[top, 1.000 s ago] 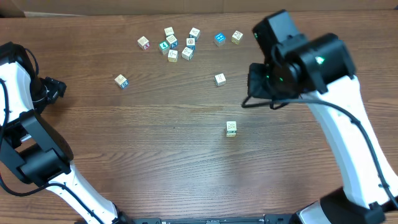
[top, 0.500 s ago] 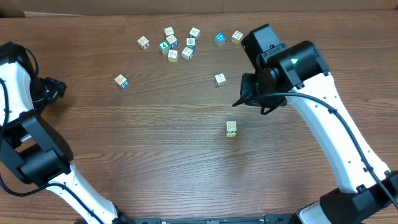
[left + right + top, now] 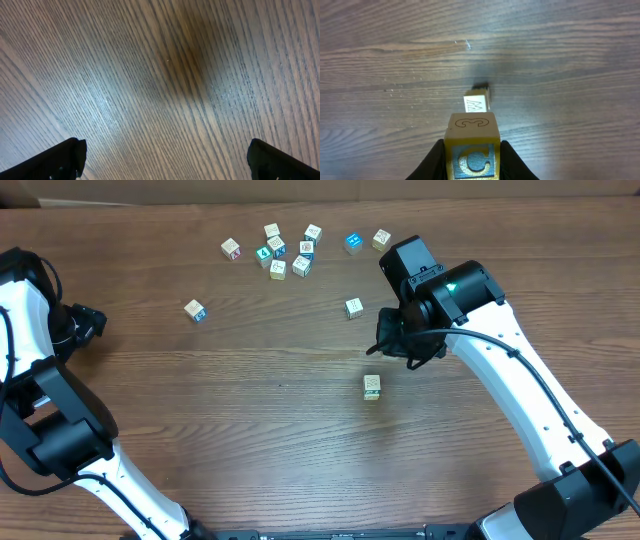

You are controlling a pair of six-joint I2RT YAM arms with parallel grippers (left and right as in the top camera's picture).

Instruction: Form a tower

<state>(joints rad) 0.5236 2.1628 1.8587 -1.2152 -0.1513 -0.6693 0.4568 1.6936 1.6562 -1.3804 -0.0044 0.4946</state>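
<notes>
Along the far side of the table (image 3: 250, 430), a cluster of loose cubes (image 3: 278, 250); a lone cube (image 3: 194, 309) off toward the left arm, a single cube (image 3: 353, 307) just beside the right gripper (image 3: 386, 347). Tower (image 3: 372, 387) upright mid-table, apart from all the loose cubes, near the right gripper but not touching it. Right gripper pinching a yellow cube (image 3: 471, 145), a blue C on the near face and a 3 on top, fingers (image 3: 436, 160) pressed against two opposite sides. Left gripper (image 3: 165, 162) spread wide, gripping nothing, only wood grain below.
</notes>
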